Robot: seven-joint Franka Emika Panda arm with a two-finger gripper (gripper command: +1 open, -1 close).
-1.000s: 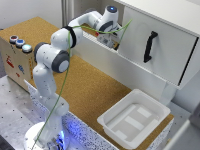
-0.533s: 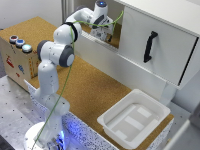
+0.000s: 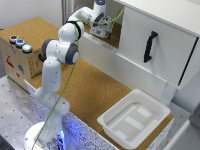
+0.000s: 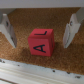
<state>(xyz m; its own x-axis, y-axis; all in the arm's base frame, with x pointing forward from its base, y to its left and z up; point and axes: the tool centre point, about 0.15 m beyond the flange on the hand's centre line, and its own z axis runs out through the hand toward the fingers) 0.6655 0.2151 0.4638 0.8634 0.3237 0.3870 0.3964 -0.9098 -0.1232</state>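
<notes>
Gripper (image 4: 41, 31) hangs over a red letter cube (image 4: 41, 41) on cork flooring inside the white cabinet (image 3: 155, 45), fingers (image 4: 7, 31) spread apart, flanking the cube untouched

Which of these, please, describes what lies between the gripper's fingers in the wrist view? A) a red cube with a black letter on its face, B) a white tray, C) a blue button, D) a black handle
A: the wrist view shows a red cube with black lettering resting on the cork surface, sitting in the gap of the open gripper, with neither finger touching it.
</notes>
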